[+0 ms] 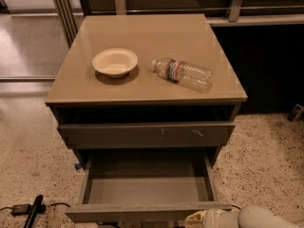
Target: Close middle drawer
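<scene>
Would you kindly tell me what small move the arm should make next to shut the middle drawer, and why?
Probably press the tool straight inward against the front of the middle drawer. The drawer is pulled well out with its bare inside showing, and the tool sits low beside that front, right of centre. I cannot tell whether they already touch.

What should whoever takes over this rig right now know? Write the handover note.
Gripper: low at the frame's bottom right, by the right end of the middle drawer front; contact can't be judged.
Drawer: pulled out wide, inside bare.
Done: nothing yet; it is not closed.
Left: push the front in until it lines up under the scratched upper drawer.
The bowl and water bottle sit on the cabinet top, apart from the job.
</scene>
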